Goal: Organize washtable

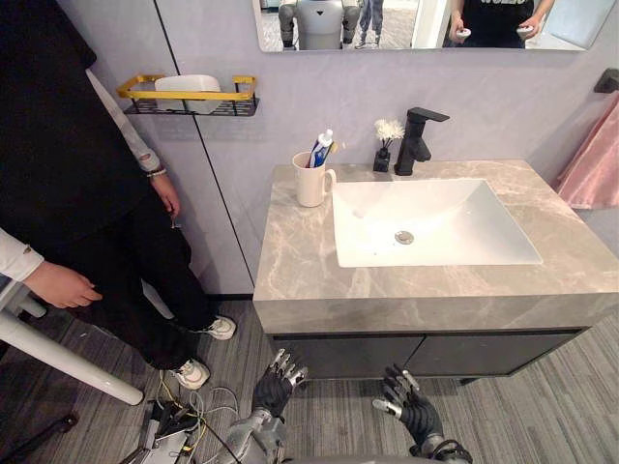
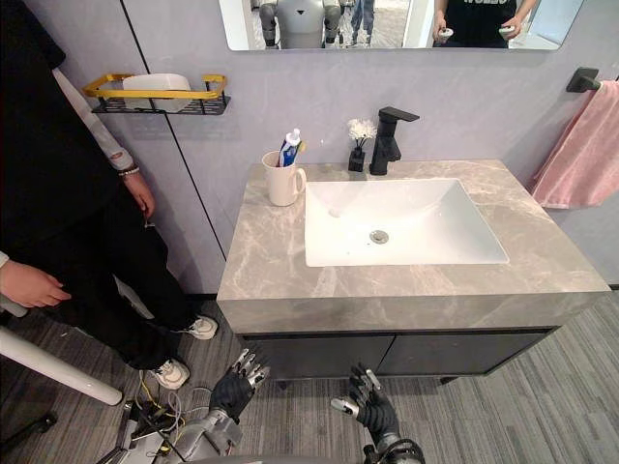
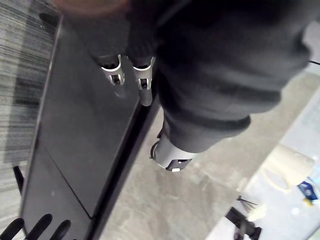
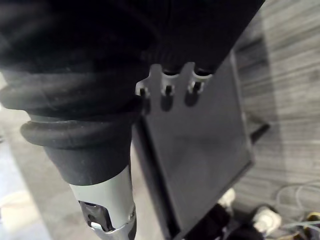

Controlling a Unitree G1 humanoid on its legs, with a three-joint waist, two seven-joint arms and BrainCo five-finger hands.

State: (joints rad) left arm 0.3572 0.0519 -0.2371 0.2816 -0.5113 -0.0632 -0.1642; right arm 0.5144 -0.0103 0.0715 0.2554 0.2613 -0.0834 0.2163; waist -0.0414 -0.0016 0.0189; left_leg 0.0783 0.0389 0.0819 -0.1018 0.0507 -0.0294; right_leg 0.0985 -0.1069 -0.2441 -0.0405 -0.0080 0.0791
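Observation:
A white mug (image 1: 311, 180) with toothbrushes and a toothpaste tube stands on the grey marble counter (image 1: 300, 261), left of the white sink basin (image 1: 503, 246). Behind the basin are a black faucet (image 1: 416, 140) and a small black vase with white flowers (image 1: 385, 147). My left hand (image 1: 275, 385) and right hand (image 1: 411, 406) hang low in front of the dark cabinet doors (image 1: 435, 353), below the counter's front edge. Both are open with straight fingers and hold nothing. The left wrist view shows the left hand's fingers (image 3: 142, 80) against the cabinet front.
A person in black (image 1: 68, 164) stands close at the left beside the washtable. On the wall, a yellow and black shelf (image 1: 189, 95) holds a white item. A pink towel (image 1: 592, 159) hangs at the right, and a mirror (image 1: 426, 24) is above.

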